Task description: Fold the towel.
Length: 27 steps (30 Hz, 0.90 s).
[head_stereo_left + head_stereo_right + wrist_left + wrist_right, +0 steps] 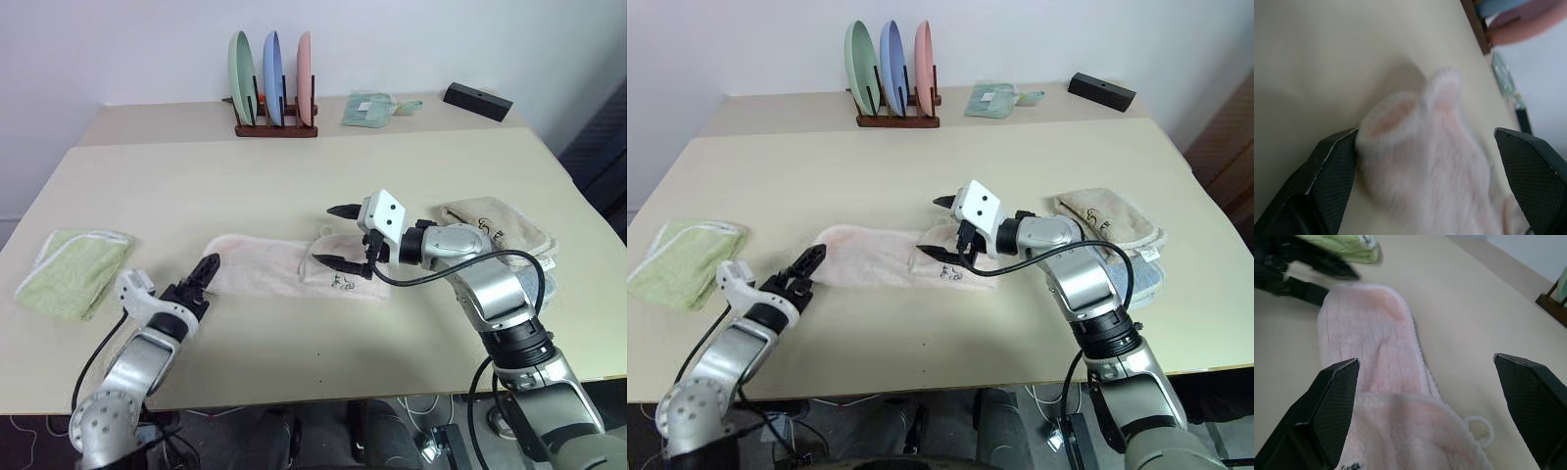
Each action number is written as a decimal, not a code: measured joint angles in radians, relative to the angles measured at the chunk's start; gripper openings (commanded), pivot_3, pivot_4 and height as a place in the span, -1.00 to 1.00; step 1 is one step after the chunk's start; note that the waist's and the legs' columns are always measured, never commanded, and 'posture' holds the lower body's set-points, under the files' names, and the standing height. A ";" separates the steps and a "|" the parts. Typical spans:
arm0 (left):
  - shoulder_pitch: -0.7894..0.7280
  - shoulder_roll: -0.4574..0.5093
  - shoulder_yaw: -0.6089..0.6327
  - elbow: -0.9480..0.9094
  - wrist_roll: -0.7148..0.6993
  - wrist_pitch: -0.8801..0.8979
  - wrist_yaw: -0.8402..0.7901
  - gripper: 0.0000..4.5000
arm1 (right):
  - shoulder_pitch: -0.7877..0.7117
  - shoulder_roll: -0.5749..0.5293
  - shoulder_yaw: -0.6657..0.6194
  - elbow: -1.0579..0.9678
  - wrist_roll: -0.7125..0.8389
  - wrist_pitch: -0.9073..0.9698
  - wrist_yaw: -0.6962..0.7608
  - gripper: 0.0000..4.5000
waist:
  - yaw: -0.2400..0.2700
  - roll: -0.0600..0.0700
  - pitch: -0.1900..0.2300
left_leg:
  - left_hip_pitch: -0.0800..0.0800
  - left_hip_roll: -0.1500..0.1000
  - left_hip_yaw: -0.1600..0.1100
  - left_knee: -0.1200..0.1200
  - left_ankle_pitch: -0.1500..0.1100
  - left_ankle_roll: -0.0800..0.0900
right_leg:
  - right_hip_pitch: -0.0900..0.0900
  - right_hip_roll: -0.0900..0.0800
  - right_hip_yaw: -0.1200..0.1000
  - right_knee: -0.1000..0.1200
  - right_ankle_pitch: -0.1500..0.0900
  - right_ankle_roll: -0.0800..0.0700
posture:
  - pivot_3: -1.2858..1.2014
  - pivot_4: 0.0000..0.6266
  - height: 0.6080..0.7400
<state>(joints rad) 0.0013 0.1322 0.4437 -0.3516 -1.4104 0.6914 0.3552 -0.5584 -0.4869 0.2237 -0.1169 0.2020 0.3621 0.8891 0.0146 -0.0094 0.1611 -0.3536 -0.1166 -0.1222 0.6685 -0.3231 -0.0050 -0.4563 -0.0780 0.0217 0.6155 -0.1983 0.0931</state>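
Near the middle of the desk (294,186), a little toward its front edge, lies the towel (274,264): a long, pale pink strip of fluffy terry, stretched side to side. Its right end is folded back onto itself, making a thicker, paler flap with a small dark printed mark (341,285) and a small white loop (1478,427) poking out at the edge. The pile looks soft and deep, with rounded corners.

My right gripper (340,236) hovers just above that folded end, its two black fingers spread wide and holding nothing. My left gripper (204,272) sits at the towel's left end, fingers also spread apart and empty; in the left wrist view one textured black finger (1334,169) is right against the fluffy end, though I cannot tell whether it actually presses it.

At the desk's left edge rests a folded light green towel (73,269) with a pale trim. By the right edge lies a beige towel (495,227) with a dark logo, bunched and nubbly. Along the back, a dark wooden rack (275,125) holds three upright plates (274,64), green, blue and pink, with a small pale green packet (370,109) and a black box (477,100) toward the back right corner. The desk top is smooth matte beige; behind it stands a plain white wall (127,44).
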 measured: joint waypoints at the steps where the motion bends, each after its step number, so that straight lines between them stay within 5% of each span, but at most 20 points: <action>1: -0.017 -0.003 -0.002 0.014 -0.001 -0.004 0.012 0.75 | 0.000 0.000 0.000 0.000 -0.003 0.000 -0.004 1.00 | 0.000 0.000 0.000 | 0.000 0.000 0.000 0.000 0.000 0.000 | 0.000 0.000 0.000 0.000 0.000 0.000 | 0.03 -0.52 0.96; 9: -0.017 0.025 -0.067 0.050 0.044 -0.003 -0.018 -0.97 | 0.017 -0.002 -0.001 -0.035 -0.016 0.000 -0.030 1.00 | -0.001 0.000 0.000 | -0.001 0.000 0.000 0.000 0.000 0.000 | -0.001 0.000 0.000 0.000 0.000 0.000 | 0.03 -0.52 0.96; 21: -0.016 0.330 0.071 0.006 0.215 -0.095 -0.261 -0.97 | 0.098 -0.051 -0.050 -0.074 -0.026 0.030 -0.065 1.00 | -0.003 0.000 0.000 | -0.001 0.000 0.001 -0.001 0.000 0.000 | -0.002 0.001 0.000 0.000 0.000 0.000 | 0.03 -0.52 0.96; 27: -0.038 0.478 -0.020 -0.107 0.322 -0.082 -0.461 -0.97 | 0.081 -0.043 -0.044 -0.038 -0.035 0.002 -0.069 1.00 | -0.002 0.000 0.000 | -0.001 0.000 0.001 -0.001 0.000 0.000 | -0.002 0.000 0.000 -0.001 0.000 0.000 | 0.03 -0.52 0.96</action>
<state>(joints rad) -0.0370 0.6100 0.4238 -0.4590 -1.0888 0.6089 -0.1060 -0.4774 -0.5294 0.1799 -0.1551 0.1669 0.3644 0.8205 0.0128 -0.0095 0.1613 -0.3550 -0.1167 -0.1212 0.6672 -0.3230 -0.0051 -0.4580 -0.0778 0.0220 0.6146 -0.1984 0.0930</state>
